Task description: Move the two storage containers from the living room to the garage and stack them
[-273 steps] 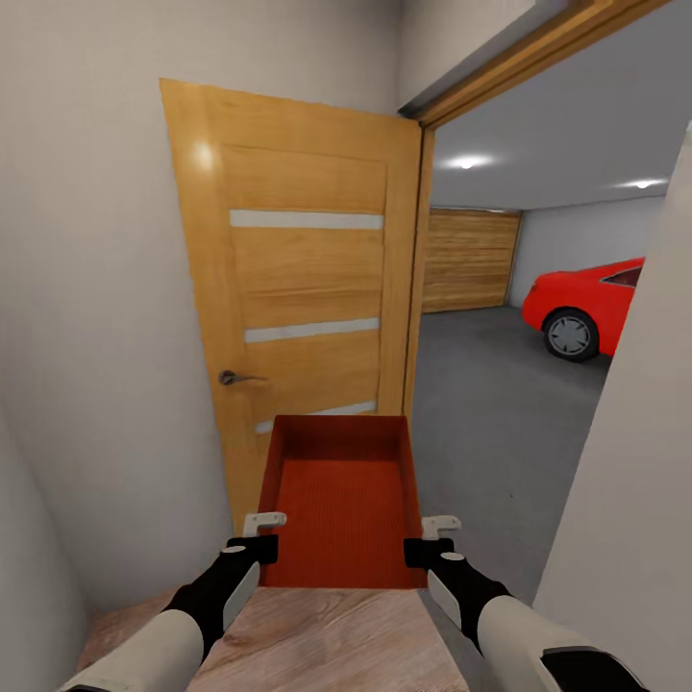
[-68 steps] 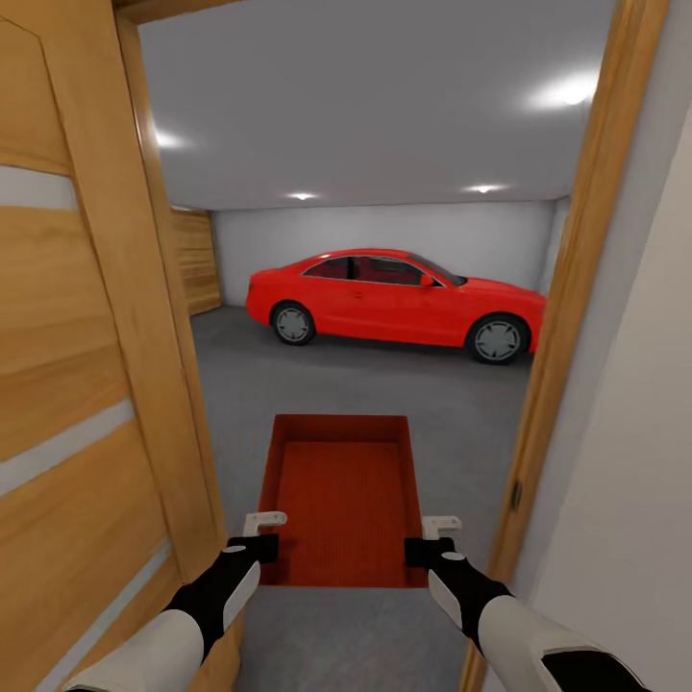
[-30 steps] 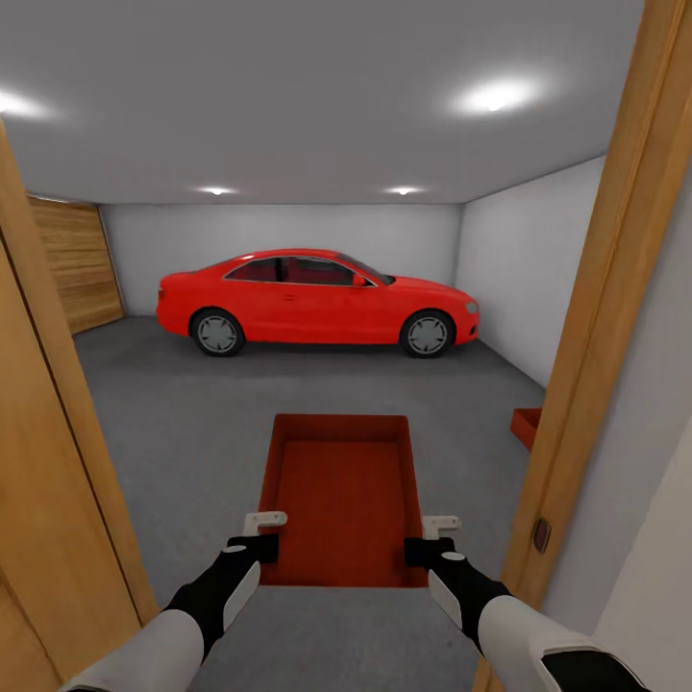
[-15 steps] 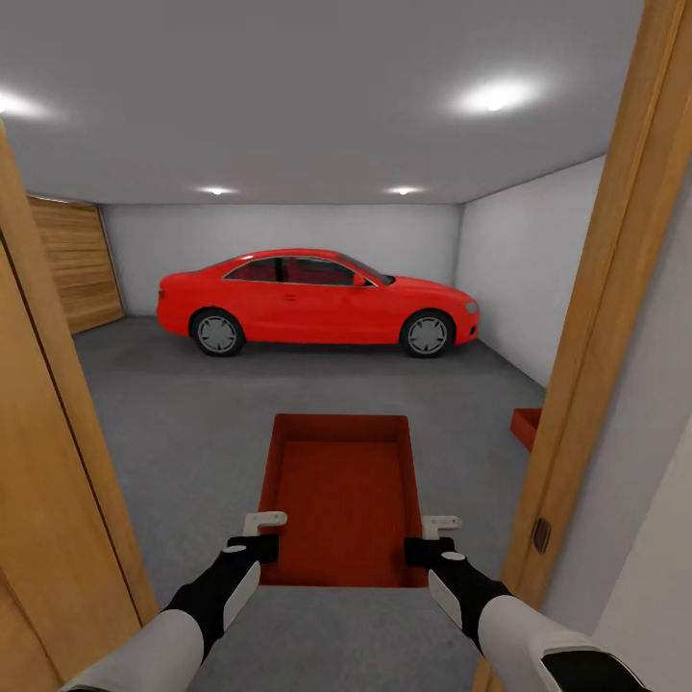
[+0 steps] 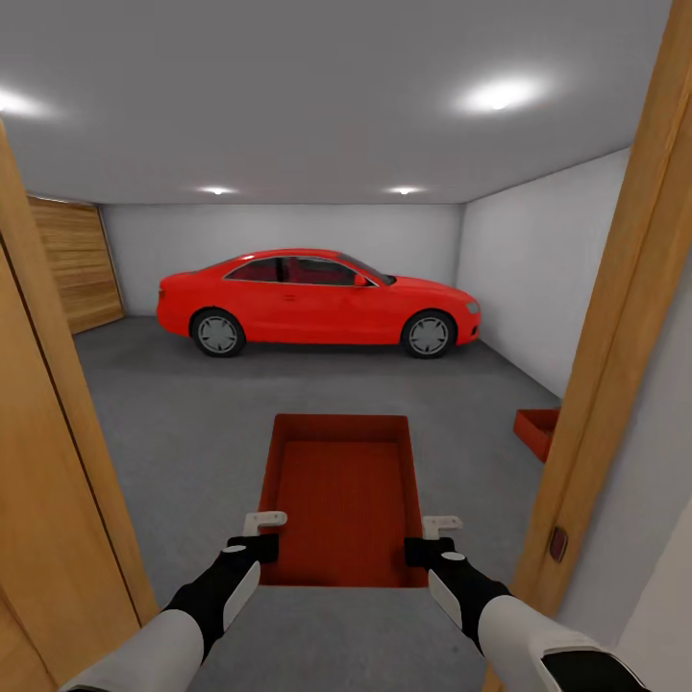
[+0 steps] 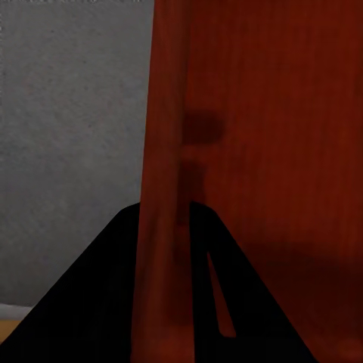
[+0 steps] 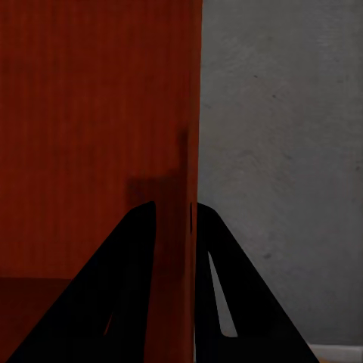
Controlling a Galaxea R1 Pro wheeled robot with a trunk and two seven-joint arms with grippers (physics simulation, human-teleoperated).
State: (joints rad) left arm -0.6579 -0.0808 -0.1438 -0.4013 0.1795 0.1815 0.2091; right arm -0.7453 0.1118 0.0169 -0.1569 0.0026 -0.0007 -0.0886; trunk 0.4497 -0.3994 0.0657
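I carry one orange-red storage container (image 5: 341,495) level in front of me, above the garage's dark grey floor (image 5: 183,432). My left gripper (image 5: 261,534) is shut on its left wall (image 6: 162,189) and my right gripper (image 5: 434,538) is shut on its right wall (image 7: 193,166); in each wrist view the thin wall runs between the two dark fingers. The other storage container (image 5: 536,430) lies on the floor by the right wall, partly hidden behind the door frame.
I stand in a doorway: open wooden door (image 5: 43,461) at left, wooden frame post (image 5: 615,365) at right. A red car (image 5: 317,303) is parked across the far side. A slatted wooden garage door (image 5: 77,274) is at far left.
The view has crept forward and slightly left through the doorway, so more of the right wall and of the container on the floor shows. My grip on the carried container is unchanged.
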